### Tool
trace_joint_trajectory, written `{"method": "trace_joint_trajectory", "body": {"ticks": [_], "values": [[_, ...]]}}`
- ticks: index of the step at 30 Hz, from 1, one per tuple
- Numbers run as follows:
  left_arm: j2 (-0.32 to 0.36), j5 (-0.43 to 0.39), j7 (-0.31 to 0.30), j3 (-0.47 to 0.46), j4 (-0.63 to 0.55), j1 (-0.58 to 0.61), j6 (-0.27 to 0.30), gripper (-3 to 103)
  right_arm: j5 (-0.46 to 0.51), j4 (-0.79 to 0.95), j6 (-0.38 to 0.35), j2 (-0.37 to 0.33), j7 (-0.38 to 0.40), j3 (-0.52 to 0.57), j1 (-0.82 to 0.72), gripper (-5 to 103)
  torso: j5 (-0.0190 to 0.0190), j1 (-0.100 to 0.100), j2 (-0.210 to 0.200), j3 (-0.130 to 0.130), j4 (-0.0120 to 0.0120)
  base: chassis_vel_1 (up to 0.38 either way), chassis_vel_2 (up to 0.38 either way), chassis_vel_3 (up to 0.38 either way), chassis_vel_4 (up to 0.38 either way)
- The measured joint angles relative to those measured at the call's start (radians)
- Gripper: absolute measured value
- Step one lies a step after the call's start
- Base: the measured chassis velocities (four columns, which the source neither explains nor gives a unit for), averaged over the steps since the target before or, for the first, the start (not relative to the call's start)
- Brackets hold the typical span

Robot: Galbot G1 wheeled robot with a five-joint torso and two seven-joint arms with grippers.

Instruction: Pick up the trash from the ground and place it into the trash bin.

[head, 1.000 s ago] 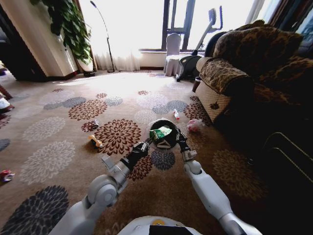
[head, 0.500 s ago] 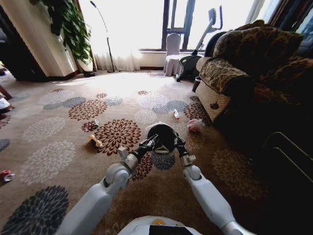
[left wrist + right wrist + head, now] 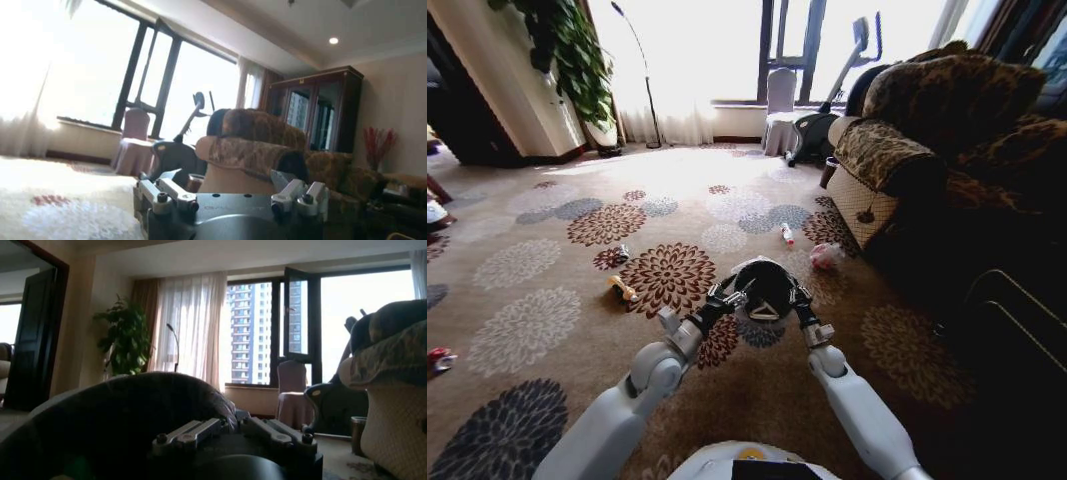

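The trash bin [image 3: 763,283], black with a pale liner, sits on the carpet just ahead of me. In the head view my right gripper [image 3: 799,296] is at its right rim. The right wrist view shows the fingers [image 3: 200,429] closed together against the bin's dark wall [image 3: 127,415]. My left gripper [image 3: 728,295] is at the bin's left side, and its fingers [image 3: 163,194] are spread with nothing between them. Trash lies on the carpet: a clear bottle with a red cap [image 3: 786,234], a pink bag [image 3: 826,256], a yellow and red bit [image 3: 621,289] and a small piece [image 3: 621,252].
A patterned sofa [image 3: 927,160] fills the right side, close to the pink bag. A chair [image 3: 780,110] and an exercise machine [image 3: 827,115] stand by the window, a potted plant [image 3: 577,60] at the back left. Another red item [image 3: 439,358] lies far left. Open carpet stretches left.
The green wrapper that showed in the bin's mouth a second ago no longer shows. The bin now shows more of its dark side. My left arm has edged in toward the bin.
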Motion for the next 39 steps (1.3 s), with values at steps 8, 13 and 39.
{"method": "trace_joint_trajectory", "body": {"ticks": [8, 13, 39], "values": [[-0.177, 0.218, -0.183, -0.301, 0.081, 0.122, -0.104, 100, -0.020, 0.110, -0.103, -0.055, 0.000, 0.144, -0.103, 0, 0.0000, 0.000, 0.000, 0.000, -0.0002, 0.000, 0.000, 0.000, 0.000], [-0.187, 0.199, -0.425, -0.350, 0.298, 0.073, -0.047, 100, -0.020, 0.166, -0.099, -0.061, 0.000, 0.192, -0.172, 0, 0.0004, 0.000, 0.000, 0.000, -0.0002, 0.005, 0.010, -0.007, -0.004], [-0.090, -0.319, -0.481, -0.274, 0.786, -0.312, 0.192, 99, -0.013, 0.271, 0.000, -0.046, -0.001, 0.290, -0.316, 0, -0.0003, 0.000, 0.000, 0.000, 0.0005, 0.165, 0.170, -0.157, -0.164]]}}
